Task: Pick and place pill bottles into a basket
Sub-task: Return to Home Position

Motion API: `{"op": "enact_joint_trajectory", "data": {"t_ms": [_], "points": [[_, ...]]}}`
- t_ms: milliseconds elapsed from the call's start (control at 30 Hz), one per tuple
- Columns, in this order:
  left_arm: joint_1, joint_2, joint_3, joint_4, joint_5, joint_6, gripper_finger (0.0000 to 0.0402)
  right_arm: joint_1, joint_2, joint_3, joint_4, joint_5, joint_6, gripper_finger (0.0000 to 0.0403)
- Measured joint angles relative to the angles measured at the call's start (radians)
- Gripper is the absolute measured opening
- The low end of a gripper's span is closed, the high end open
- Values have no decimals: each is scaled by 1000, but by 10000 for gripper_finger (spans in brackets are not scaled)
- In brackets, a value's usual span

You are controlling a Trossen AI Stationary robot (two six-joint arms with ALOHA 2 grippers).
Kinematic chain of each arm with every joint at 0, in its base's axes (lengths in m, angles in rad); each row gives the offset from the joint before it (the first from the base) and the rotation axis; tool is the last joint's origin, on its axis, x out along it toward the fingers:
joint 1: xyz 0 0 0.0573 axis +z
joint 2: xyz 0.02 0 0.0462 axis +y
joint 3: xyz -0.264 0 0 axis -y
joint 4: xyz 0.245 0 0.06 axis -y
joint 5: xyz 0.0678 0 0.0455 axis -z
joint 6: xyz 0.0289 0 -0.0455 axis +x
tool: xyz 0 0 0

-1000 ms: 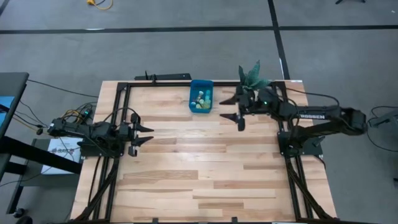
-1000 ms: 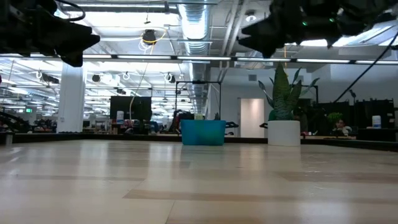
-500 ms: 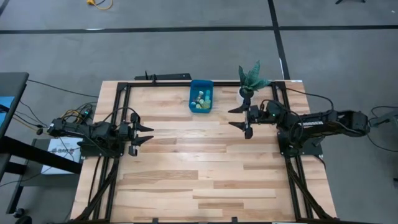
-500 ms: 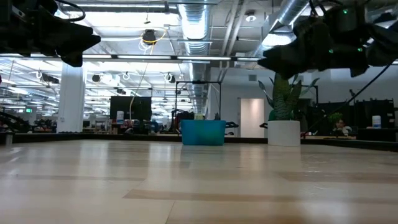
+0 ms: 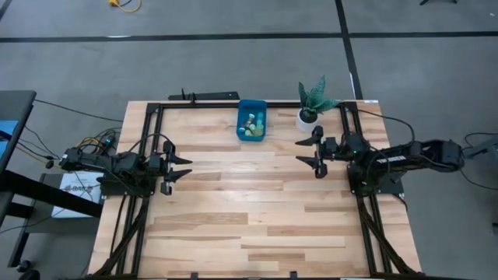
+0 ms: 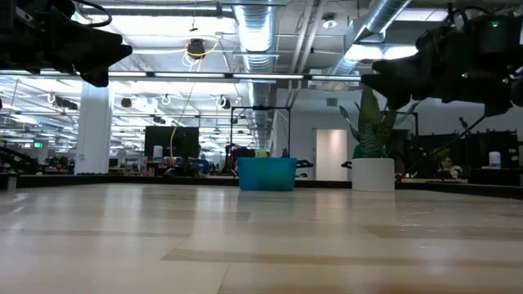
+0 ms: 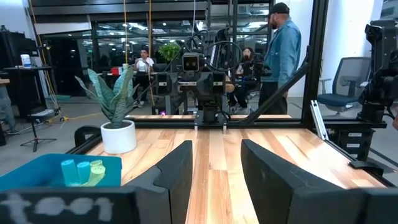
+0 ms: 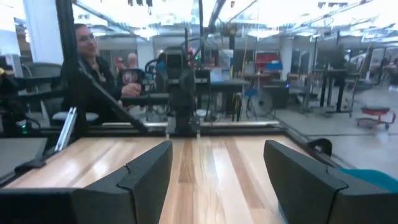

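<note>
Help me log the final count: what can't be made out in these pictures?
1. Pill bottles: in the high view they are too small to count; in the low view the wall of the basket hides them.
2. Right wrist view: the basket is cut off by the picture's edge.
3. Left gripper, right gripper: in the low view they are dark shapes cut by the top edge; the jaws are unreadable there.

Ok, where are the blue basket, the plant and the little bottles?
basket (image 6: 266, 175): low view, middle of its front wall.
plant (image 5: 315, 96): high view, on its green leaves.
pill bottles (image 5: 252, 124): high view, the cluster inside the basket.
</note>
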Motion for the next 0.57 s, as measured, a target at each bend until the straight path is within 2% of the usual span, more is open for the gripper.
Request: {"op": "enact_joint_trajectory", "data": {"t_ms": [333, 433, 567], "points": [[0, 0, 0, 0, 0, 1, 128, 5, -114, 0, -12, -70, 51, 249], [0, 0, 0, 0, 0, 1, 128, -5, -166, 0, -37, -168, 53, 249], [0, 0, 0, -12, 0, 1, 128, -44, -267, 0, -93, -380, 68, 249]]}}
